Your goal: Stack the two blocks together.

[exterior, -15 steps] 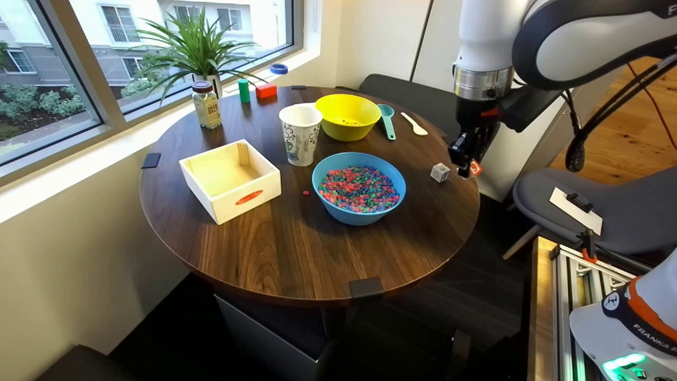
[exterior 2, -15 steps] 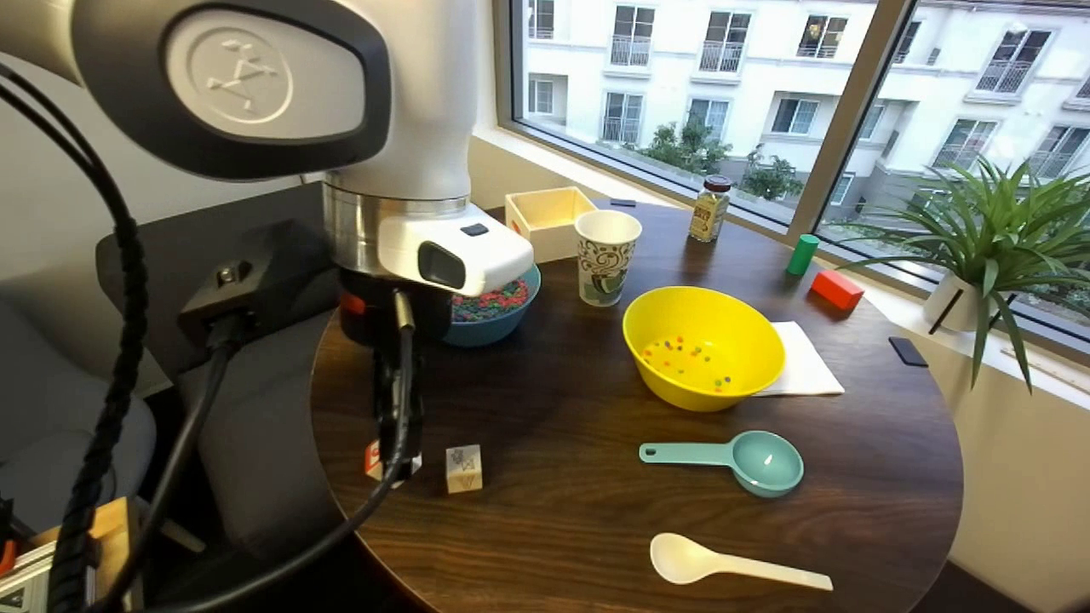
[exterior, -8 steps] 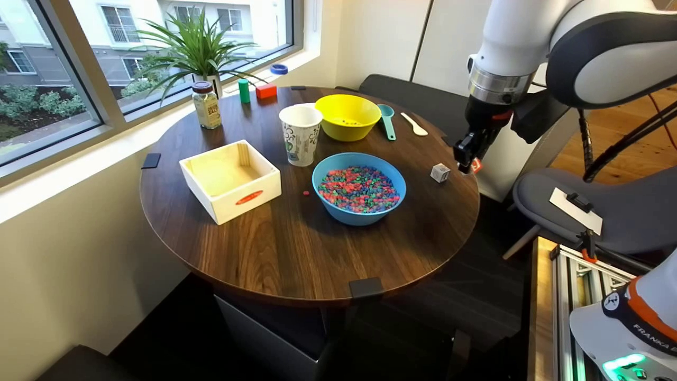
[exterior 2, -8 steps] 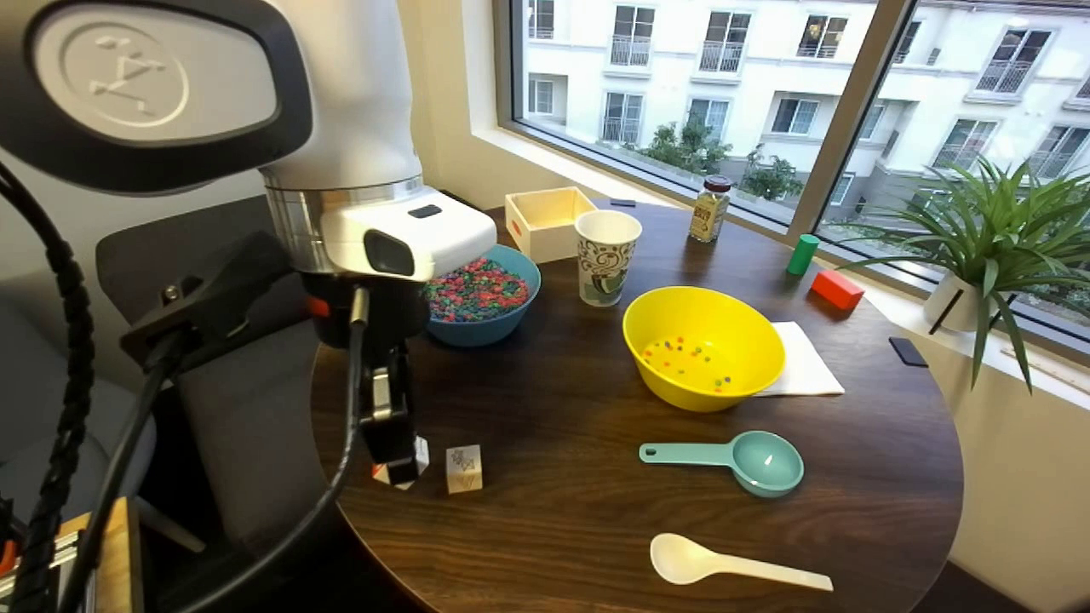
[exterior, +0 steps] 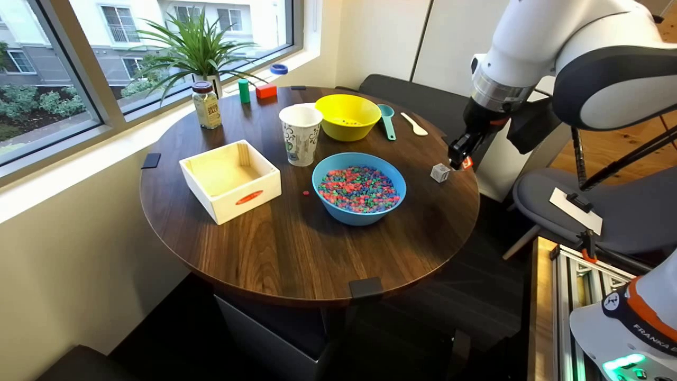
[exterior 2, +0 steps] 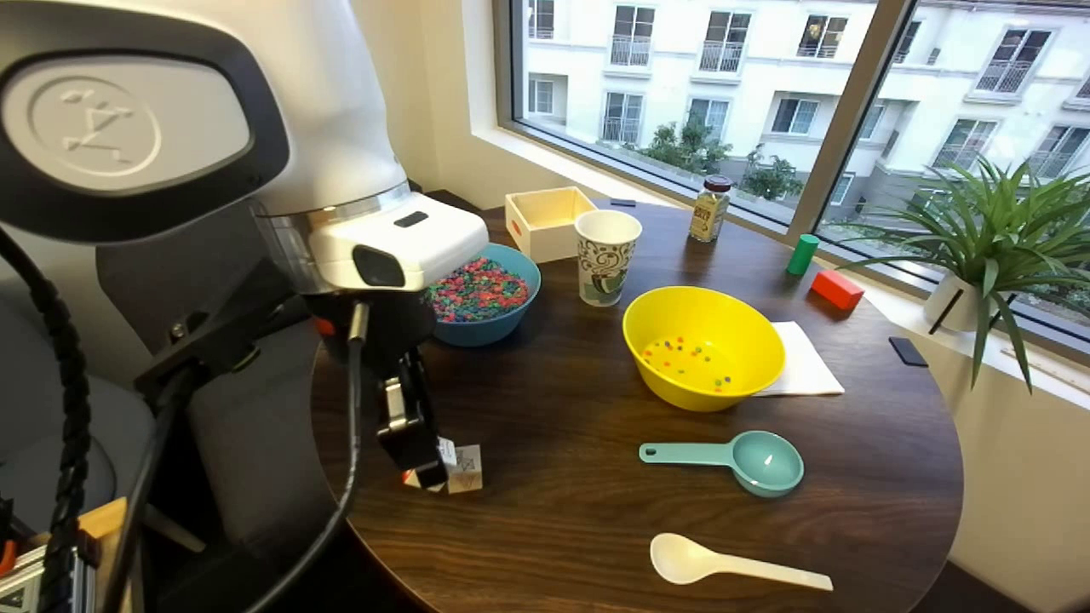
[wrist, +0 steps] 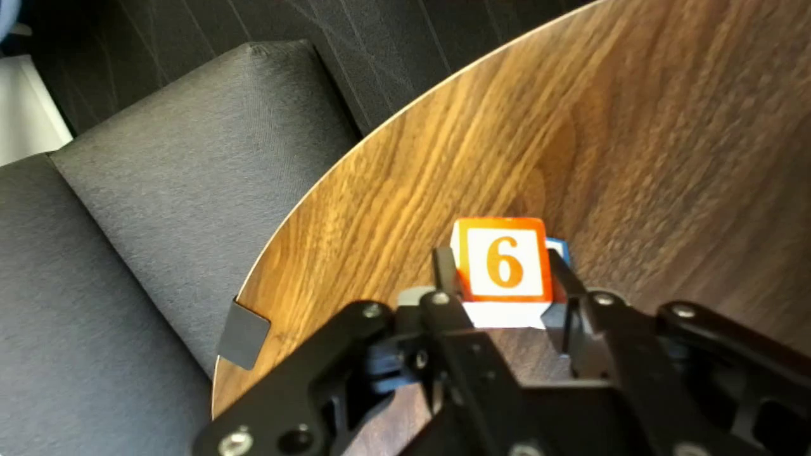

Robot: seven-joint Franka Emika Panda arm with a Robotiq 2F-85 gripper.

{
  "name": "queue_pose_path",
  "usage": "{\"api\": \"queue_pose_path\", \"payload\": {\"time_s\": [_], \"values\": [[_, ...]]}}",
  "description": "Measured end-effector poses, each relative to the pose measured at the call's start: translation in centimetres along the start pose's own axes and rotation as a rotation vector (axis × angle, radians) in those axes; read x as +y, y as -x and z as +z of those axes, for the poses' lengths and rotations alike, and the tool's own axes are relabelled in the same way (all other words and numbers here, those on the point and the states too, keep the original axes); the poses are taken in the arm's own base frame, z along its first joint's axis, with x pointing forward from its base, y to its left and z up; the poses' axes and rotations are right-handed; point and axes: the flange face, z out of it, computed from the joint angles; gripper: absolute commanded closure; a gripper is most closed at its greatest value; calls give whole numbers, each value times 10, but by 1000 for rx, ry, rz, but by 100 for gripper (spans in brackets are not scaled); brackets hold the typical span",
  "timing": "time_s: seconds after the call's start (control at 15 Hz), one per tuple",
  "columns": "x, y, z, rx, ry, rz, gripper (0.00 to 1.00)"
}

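Gripper (wrist: 505,273) clamps orange block (wrist: 505,261) just beside pale block (exterior: 440,172)

An arm (exterior: 529,42) leans in from the upper right of an exterior view, its gripper slanting down toward the edge of a round table (exterior: 275,248). The fingers (wrist: 446,271) are clamped on two opposite sides of the orange block, which shows just right of center in the wrist view with a framed "6" on one face and a white side below. Whether it clears the table cannot be told. The pale block rests on the table at right in an exterior view, just left of the held one; in an exterior view the pale block (exterior 2: 467,470) and its mate overlap at lower center, contact unclear. In the wrist view the pale block is mostly hidden, a blue edge peeking out beside the finger at right.

A blue bowl (exterior: 357,218) of small colored bits (exterior: 359,190) stands near the middle of an exterior view, a box (exterior: 232,206) to its left and a cup (exterior: 300,137) between them, higher in the frame. A yellow bowl (exterior: 346,132), a scoop (exterior: 387,117) and a spoon (exterior: 414,124) line the upper center. A jar (exterior: 208,108), a green cylinder (exterior: 244,91) and a red brick (exterior: 266,91) sit at upper left, near a plant (exterior: 203,53).
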Motion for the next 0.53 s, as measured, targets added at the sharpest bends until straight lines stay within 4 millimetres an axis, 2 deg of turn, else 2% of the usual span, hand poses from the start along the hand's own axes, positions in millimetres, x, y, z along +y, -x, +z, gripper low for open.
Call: {"api": "queue_pose_path", "payload": {"time_s": [0.53], "values": [[-10,0,1,81,-18,39,91]]}}
